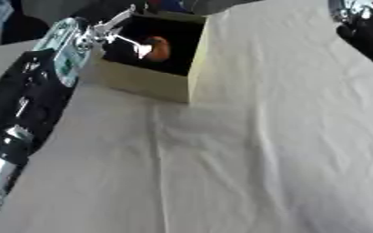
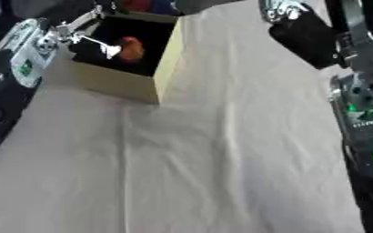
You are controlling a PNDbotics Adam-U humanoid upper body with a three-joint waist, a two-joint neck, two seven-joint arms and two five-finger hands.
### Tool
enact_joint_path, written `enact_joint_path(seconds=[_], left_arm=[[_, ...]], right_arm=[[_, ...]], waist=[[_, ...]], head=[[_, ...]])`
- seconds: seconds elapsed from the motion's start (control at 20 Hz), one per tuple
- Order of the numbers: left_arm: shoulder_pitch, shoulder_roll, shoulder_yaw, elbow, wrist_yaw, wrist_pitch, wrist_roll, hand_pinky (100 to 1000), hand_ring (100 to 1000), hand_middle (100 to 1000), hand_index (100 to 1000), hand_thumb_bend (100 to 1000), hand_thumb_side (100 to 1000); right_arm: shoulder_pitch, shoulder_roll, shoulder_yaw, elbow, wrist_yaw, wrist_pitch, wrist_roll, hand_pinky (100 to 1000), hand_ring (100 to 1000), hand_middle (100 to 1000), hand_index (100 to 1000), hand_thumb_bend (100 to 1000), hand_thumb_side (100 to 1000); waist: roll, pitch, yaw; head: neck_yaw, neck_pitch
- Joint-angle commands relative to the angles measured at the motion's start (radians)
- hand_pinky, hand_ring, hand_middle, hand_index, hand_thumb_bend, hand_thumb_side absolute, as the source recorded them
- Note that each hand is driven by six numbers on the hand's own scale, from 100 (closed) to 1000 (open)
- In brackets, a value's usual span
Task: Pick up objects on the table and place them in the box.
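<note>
The bench (image 1: 245,173) is covered with a pale, creased cloth (image 2: 221,150) across its whole visible surface. An open cardboard box (image 1: 146,84), cream on the outside and dark inside, stands on the cloth left of centre toward the back of the work area, one corner turned toward the viewer. The left arm (image 1: 30,100), black with silver joints, runs up the left side of the view to the box. The left robot hand (image 1: 110,28) is positioned over the box's near-left rim, its thin silver fingers extended into the opening. An orange-brown rounded object (image 1: 158,48) sits inside the box, at the tip of those fingers; whether the fingers touch it or grip it cannot be told from either view. The right arm (image 2: 365,104) comes down the right edge of the right eye view, with green lights showing on its casing. The right robot hand (image 2: 301,32) is at the upper right, above the cloth and well apart from the box; its fingers cannot be made out.
</note>
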Motion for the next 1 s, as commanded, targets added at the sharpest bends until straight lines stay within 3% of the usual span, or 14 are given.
enact_joint_path(seconds=[0.05, 0.35, 0.55, 0.6, 0.65, 1.0], left_arm=[[-0.02, 0.015, 0.02, -0.005, -0.019, -0.004, 0.02, 615, 769, 764, 855, 236, 324], [-0.015, 0.014, 0.029, -0.009, 0.021, 0.011, 0.037, 584, 745, 747, 828, 100, 300], [-0.01, 0.021, 0.042, -0.056, 0.078, 0.026, 0.044, 557, 711, 726, 795, 100, 277], [-0.007, 0.026, 0.045, -0.081, 0.097, 0.031, 0.049, 545, 698, 719, 781, 100, 438], [-0.003, 0.031, 0.046, -0.105, 0.114, 0.036, 0.052, 545, 698, 716, 781, 100, 268], [0.072, 0.091, 0.069, -0.291, 0.23, 0.029, 0.149, 534, 693, 732, 776, 100, 320]], right_arm=[[-0.01, -0.004, -0.009, -0.024, -0.008, 0.001, -0.001, 823, 761, 580, 793, 100, 734], [-0.006, -0.001, -0.01, -0.024, -0.008, 0.002, -0.002, 822, 761, 580, 793, 100, 735], [0.0, 0.0, -0.013, -0.025, -0.003, 0.002, -0.004, 823, 762, 581, 793, 100, 732], [0.003, -0.001, -0.014, -0.025, -0.001, 0.002, -0.005, 823, 762, 581, 793, 100, 741], [0.006, -0.001, -0.015, -0.025, 0.0, 0.002, -0.006, 823, 762, 581, 793, 100, 731], [0.029, -0.005, -0.024, -0.033, 0.015, 0.001, -0.014, 824, 763, 583, 793, 100, 726]], waist=[[-0.006, -0.027, -0.002], [-0.007, -0.031, 0.0], [-0.012, -0.041, 0.013], [-0.013, -0.044, 0.019], [-0.014, -0.047, 0.024], [-0.025, -0.071, 0.078]], head=[[0.004, 0.001], [0.002, 0.005], [-0.001, 0.018], [-0.003, 0.023], [-0.005, 0.026], [-0.019, 0.061]])
